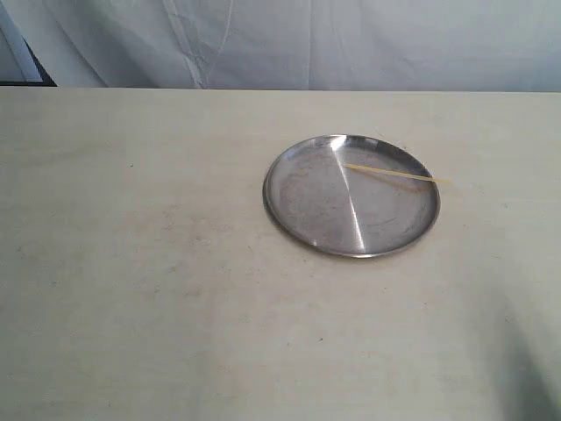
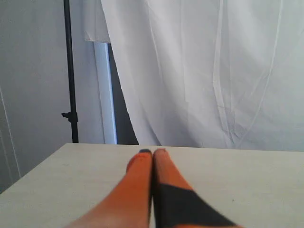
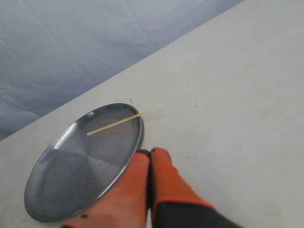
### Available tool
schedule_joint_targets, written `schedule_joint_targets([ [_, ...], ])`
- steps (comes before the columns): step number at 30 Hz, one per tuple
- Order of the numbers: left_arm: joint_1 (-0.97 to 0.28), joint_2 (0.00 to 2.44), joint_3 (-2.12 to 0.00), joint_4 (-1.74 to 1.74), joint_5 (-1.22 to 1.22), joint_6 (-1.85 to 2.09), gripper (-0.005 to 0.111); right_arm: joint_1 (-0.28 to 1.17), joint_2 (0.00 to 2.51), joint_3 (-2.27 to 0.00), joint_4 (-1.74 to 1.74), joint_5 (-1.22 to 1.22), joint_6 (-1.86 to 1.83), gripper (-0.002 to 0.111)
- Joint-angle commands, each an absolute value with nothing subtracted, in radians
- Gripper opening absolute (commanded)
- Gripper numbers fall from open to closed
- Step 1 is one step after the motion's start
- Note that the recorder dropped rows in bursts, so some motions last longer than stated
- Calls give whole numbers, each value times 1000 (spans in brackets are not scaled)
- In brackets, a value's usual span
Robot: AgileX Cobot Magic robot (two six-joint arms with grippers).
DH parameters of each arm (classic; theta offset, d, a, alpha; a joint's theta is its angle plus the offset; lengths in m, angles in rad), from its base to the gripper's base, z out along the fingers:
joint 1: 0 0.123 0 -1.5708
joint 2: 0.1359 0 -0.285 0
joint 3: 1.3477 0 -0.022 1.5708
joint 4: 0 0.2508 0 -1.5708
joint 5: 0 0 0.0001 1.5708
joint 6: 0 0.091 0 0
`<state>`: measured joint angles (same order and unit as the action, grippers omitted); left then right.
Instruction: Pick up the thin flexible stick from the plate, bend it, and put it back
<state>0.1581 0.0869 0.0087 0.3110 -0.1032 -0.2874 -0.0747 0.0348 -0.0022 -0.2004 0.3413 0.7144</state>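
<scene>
Looking past the right gripper [image 3: 152, 152] first, I see its orange jaws pressed flat against each other, with no gap between them and nothing pinched there. Its tips sit low in my right wrist view, lined up close to the rim of the plate [image 3: 80, 175], though I cannot tell how high they hang over the table [image 3: 228, 95] or whether they are really near the steel. The left gripper [image 2: 153, 152] is likewise closed tight and empty. It points out along the bare pale tabletop [image 2: 71, 171] toward a hanging white cloth [image 2: 199, 71], with a black pole [image 2: 70, 71] standing at the table's far corner. Moving outward, the stick [image 3: 117, 123] lies straight on the plate, a thin pale yellow line with one end resting inside the dish and the other poking just over the rim. From the exterior view the plate [image 1: 307, 197] sits right of the table's middle, round and shiny with a bright streak of reflection across it. The stick [image 1: 394, 174] crosses its far right part at a slight slant, with its outer tip overhanging the right edge. The table [image 1: 175, 263] spreads wide and pale around the plate, and the white cloth [image 1: 307, 44] closes off the scene behind it.
</scene>
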Motion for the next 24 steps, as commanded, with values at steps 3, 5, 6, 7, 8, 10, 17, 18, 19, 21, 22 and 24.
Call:
schedule_joint_targets([
  [3, 161, 81, 0, 306, -110, -288, 0, -79, 29, 0, 47, -42, 734, 0],
  [5, 161, 81, 0, 306, -110, -288, 0, -79, 29, 0, 146, -214, 734, 0],
  [6, 161, 81, 0, 306, -110, -288, 0, -80, 29, 0, 171, -291, 734, 0],
  [7, 161, 81, 0, 306, -110, -288, 0, -80, 29, 0, 189, -336, 734, 0],
  [8, 161, 81, 0, 306, -110, -288, 0, -80, 29, 0, 185, -347, 734, 0],
  [10, 161, 81, 0, 306, -110, -288, 0, -80, 29, 0, 192, -374, 736, 0],
  [17, 161, 81, 0, 306, -110, -288, 0, -80, 166, -183, 389, -356, 233, -1],
  [18, 161, 81, 0, 306, -110, -288, 0, -80, 221, -233, 398, -237, 114, -1],
  [19, 161, 81, 0, 306, -110, -288, 0, -80, 310, -294, 398, -140, -24, -1],
  [21, 161, 81, 0, 306, -110, -288, 0, -80, 503, -407, 398, 0, -158, -1],
  [22, 161, 81, 0, 306, -110, -288, 0, -80, 614, -479, 383, 79, -193, -1],
  [24, 161, 81, 0, 306, -110, -288, 0, -80, 826, -643, 322, 234, -222, -1],
])
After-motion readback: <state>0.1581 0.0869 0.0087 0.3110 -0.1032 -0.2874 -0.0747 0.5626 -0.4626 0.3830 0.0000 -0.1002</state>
